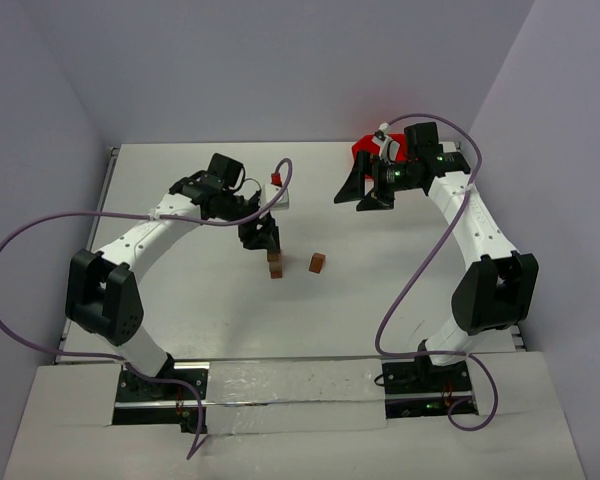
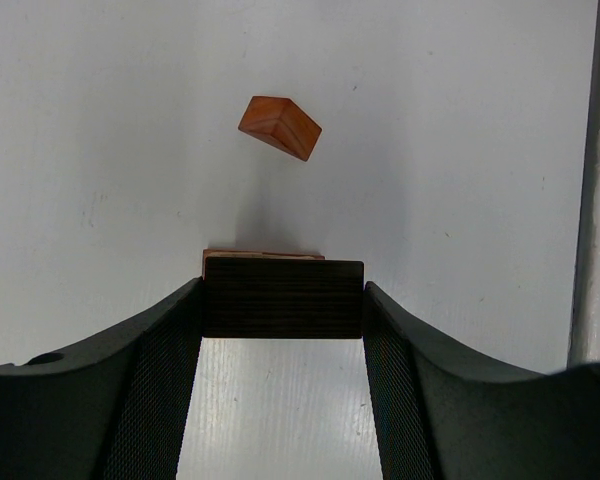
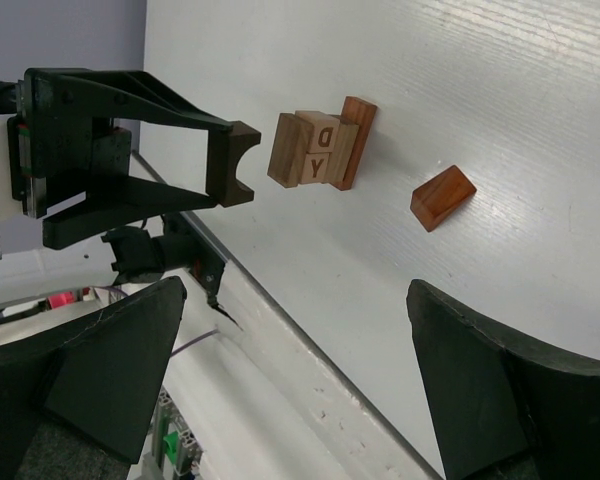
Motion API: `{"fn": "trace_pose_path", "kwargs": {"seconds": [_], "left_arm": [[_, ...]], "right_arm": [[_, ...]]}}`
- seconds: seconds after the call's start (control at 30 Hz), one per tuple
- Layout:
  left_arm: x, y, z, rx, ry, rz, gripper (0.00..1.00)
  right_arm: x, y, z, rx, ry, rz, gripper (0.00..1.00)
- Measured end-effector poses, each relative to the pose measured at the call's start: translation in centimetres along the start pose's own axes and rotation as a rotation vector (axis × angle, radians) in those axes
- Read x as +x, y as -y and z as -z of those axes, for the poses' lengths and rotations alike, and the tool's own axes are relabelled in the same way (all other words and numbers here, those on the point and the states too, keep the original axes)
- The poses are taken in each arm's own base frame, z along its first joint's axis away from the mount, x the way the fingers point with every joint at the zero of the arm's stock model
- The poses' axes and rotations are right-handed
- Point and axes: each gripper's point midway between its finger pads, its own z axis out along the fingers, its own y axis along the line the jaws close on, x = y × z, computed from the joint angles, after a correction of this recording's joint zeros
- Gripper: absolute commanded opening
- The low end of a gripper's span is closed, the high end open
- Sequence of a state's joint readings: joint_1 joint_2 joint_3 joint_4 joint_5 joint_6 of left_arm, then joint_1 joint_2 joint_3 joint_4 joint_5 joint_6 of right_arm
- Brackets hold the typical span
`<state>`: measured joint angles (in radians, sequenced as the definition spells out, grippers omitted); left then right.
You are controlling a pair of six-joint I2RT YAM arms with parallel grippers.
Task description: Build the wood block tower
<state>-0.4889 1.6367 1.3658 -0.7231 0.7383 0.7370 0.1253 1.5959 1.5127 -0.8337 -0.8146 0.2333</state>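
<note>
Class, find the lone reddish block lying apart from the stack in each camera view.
Top external: lone reddish block, centre, right of the tower.
Left wrist: upper centre, beyond the tower.
Right wrist: right of centre, lower right of the tower.
Shared landmark: the tower.

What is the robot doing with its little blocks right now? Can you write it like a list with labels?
left hand: shut on a dark notched block, held just over the tower with a small gap between them
right hand: open, holding nothing, near the red bin
tower: short stack of wooden blocks standing on the table
loose block: one reddish-brown piece on the table beside the tower, touching nothing
left to do: dark notched block not yet set on top
</note>
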Motion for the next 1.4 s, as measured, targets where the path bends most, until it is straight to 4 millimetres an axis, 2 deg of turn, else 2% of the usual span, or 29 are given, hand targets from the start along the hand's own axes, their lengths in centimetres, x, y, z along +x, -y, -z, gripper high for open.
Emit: {"fn": "trace_pose_path", "kwargs": {"seconds": [0.4,0.67,1.4], "left_arm": [[0.1,-0.1,0.0,0.000,-0.002,-0.009,0.14],[0.8,-0.3,-0.6,0.013,-0.017,-0.011,0.15],[1.6,-0.8,-0.3,0.007,-0.025,0.004,0.19]], "right_arm": [[0.0,-0.1,0.0,-0.002,-0.001,0.002,1.00],[0.0,-0.1,-0.1,-0.002,-0.001,0.003,1.00],[0.1,-0.3,-0.2,-0.005,-0.006,0.008,1.00]]}}
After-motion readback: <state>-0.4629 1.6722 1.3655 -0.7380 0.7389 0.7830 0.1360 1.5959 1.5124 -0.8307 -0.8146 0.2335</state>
